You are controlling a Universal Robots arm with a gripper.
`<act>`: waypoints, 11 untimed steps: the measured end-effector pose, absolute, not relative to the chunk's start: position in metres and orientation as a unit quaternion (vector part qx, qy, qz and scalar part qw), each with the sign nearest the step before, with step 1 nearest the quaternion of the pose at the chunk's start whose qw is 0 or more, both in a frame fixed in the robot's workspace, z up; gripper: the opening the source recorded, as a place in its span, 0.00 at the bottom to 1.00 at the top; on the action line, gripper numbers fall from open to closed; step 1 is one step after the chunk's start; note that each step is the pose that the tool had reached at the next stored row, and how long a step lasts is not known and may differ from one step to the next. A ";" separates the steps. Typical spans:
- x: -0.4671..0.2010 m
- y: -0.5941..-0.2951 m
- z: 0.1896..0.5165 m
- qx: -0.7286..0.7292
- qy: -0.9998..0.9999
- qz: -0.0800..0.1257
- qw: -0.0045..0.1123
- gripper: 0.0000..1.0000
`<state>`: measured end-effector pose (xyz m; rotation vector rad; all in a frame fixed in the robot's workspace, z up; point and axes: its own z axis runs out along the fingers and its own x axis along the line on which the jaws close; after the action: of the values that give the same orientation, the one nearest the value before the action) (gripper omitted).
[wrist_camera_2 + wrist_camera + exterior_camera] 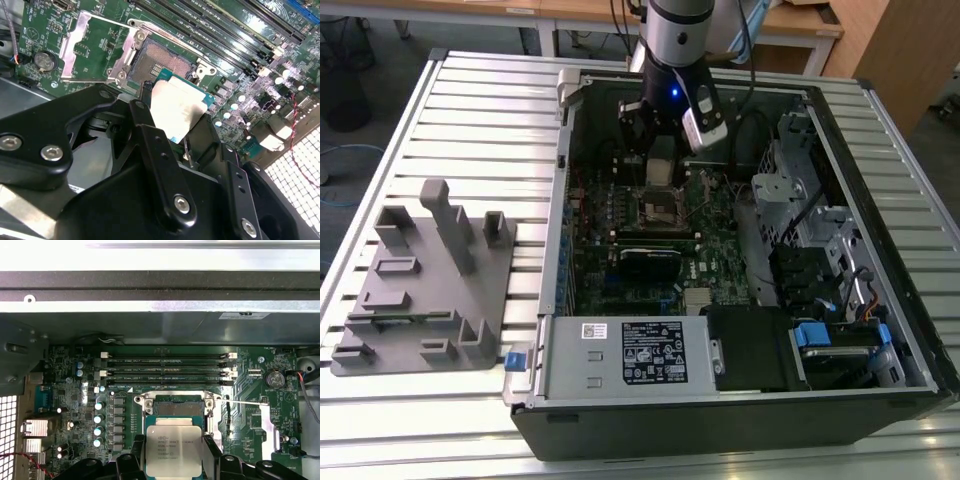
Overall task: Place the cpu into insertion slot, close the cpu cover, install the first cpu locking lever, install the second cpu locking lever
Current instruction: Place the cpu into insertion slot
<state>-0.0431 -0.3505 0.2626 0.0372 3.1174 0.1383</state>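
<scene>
My gripper (661,168) hangs inside the open computer case, shut on the cpu (173,451), a flat silver-grey square chip. In both wrist views the black fingers (136,456) clamp the chip's two opposite edges. The chip (177,106) hovers just above and beside the insertion slot (160,62), whose dark centre lies bare. The cpu cover (75,45), a thin silver frame, is flipped open flat on the board next to the slot. A thin wire locking lever (245,401) stands off from the slot's edge. The slot (663,208) sits directly below the gripper in the exterior view.
Memory slots (167,367) run along one side of the socket. A black ribbed card (650,262) lies on its near side. A power supply (630,355) and drive cages (790,190) fill the case. A grey fixture block (420,290) stands on the table at the exterior view's left.
</scene>
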 end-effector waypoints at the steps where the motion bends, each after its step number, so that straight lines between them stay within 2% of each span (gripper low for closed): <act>1: -0.043 -0.350 0.262 0.012 0.999 0.044 0.010 0.54; 11: -0.043 -0.350 0.258 0.012 0.999 0.044 0.010 0.54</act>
<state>-0.0432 -0.3505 0.2585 0.0372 3.1176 0.1381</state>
